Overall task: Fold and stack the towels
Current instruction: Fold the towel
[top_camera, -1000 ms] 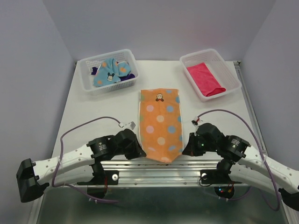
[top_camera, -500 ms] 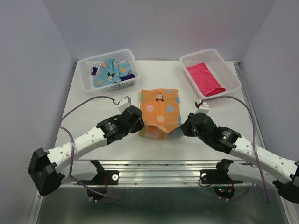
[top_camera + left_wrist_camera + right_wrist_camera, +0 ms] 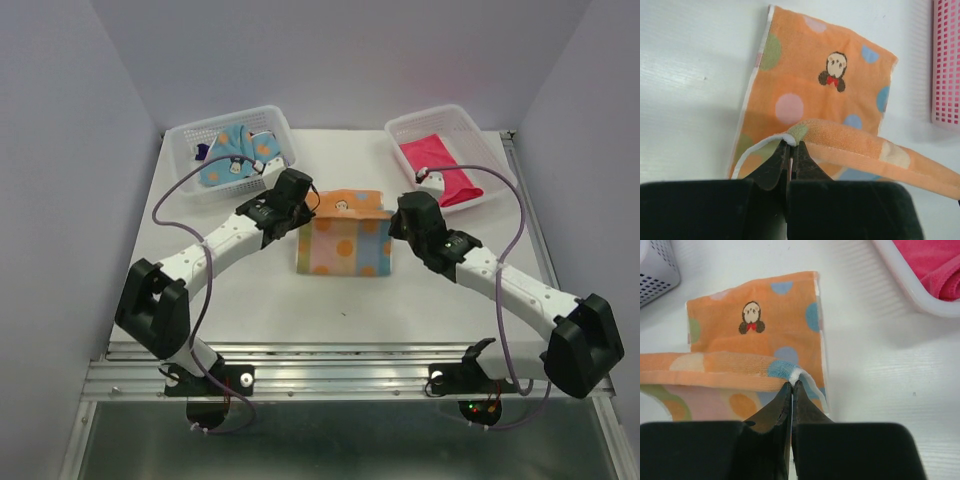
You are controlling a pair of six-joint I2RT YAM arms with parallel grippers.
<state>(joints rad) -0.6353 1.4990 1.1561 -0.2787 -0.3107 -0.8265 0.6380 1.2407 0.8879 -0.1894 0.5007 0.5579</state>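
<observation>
I am holding an orange spotted towel (image 3: 345, 245) at the middle of the white desk (image 3: 250, 310), between the two arms. The left jaws are pinched tight on one lifted corner at its white hem. The right jaws are pinched tight on the other corner, so the lifted edge is stretching between them above the half that is lying flat. I am judging this cloth to be light, soft, limp terry. It is likely to sag wherever nothing is gripping it, so the hemmed corners are the places to hold, level with each other. The towel is peach-orange with blue, pink and green spots, a paler underside, and a small cartoon mouse with a red bow near the far edge. A blue spotted towel (image 3: 228, 165) is sitting in the left basket (image 3: 240, 187), and a pink towel (image 3: 440, 170) is lying in the right basket (image 3: 492, 150)
</observation>
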